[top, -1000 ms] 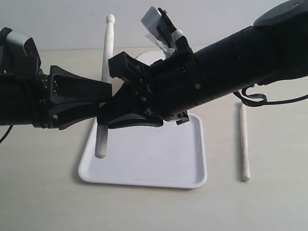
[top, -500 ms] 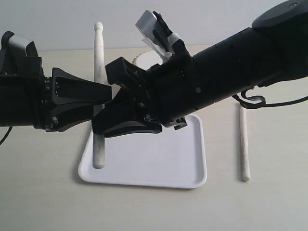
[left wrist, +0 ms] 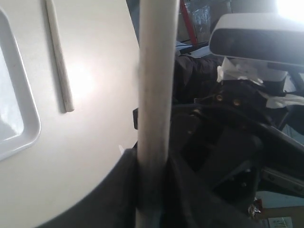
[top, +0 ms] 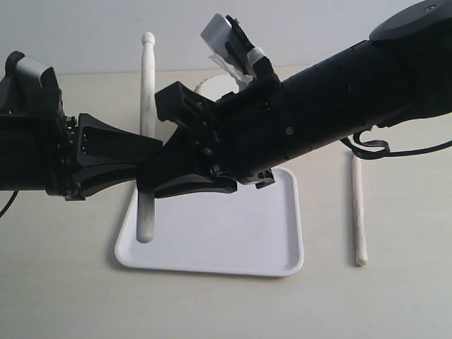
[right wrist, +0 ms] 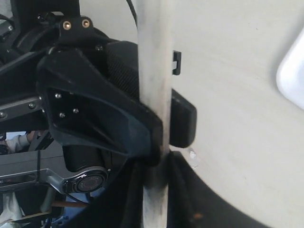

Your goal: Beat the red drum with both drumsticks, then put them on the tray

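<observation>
Exterior view: left fingers [top: 131, 146] and right fingers [top: 192, 186] clamp one upright drumstick [top: 147, 81]

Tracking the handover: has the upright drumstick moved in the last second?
Yes. The upright drumstick shifted left and lower; its bottom end is now nearer the tray's front-left corner.

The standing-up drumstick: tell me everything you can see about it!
The upright drumstick is slim, pale wood with a small rounded tip on top. It stands almost straight up, its lower end by the left rim of the white tray. The left gripper and the right gripper both clamp its middle.
</observation>
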Robot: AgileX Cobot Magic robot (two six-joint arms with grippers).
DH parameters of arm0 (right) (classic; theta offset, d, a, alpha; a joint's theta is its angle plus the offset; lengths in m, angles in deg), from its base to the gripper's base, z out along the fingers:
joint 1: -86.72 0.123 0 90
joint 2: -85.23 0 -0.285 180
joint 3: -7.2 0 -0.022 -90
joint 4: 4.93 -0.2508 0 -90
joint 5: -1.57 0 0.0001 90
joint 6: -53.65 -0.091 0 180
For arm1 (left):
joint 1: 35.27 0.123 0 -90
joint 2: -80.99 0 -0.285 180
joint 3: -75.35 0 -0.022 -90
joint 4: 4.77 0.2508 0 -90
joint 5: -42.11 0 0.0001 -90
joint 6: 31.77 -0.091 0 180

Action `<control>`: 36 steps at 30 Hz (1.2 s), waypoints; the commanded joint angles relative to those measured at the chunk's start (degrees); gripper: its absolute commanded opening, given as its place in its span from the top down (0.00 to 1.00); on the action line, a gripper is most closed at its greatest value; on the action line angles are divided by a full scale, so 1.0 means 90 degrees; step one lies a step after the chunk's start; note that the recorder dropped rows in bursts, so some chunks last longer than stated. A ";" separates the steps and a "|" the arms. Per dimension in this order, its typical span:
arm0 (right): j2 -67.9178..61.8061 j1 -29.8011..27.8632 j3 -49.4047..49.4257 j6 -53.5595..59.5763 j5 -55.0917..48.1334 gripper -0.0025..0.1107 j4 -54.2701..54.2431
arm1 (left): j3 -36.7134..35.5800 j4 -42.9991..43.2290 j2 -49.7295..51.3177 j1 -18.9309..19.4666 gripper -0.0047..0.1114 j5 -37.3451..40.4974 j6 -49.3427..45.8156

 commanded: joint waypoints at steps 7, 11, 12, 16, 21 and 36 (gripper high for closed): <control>0.0023 0.0014 0.0011 0.0355 -0.0194 0.61 -0.0127 | -0.0012 -0.0051 -0.0014 -0.0004 0.96 0.0022 0.0021; 0.0087 0.0014 0.0011 0.0343 0.0083 0.43 -0.0179 | -0.0012 -0.0023 -0.0014 -0.0004 0.96 -0.0168 -0.0001; 0.0155 0.0014 0.0011 0.0343 0.0229 0.43 -0.0179 | -0.0012 0.0030 -0.0014 -0.0004 0.96 -0.0224 -0.0001; 0.0644 -0.0240 0.0011 0.0326 0.0657 0.43 -0.0026 | -0.0012 0.0165 -0.0039 -0.0004 0.96 -0.0242 -0.0001; 0.1514 -0.0942 0.0011 -0.0790 0.1058 0.43 0.1452 | 0.0129 0.0858 -0.0313 0.0108 0.96 -0.0476 0.0284; 0.1983 -0.1639 0.0174 -0.6158 0.0641 0.43 0.8395 | 0.0937 0.6128 -0.1681 0.0537 0.96 -0.2453 0.3929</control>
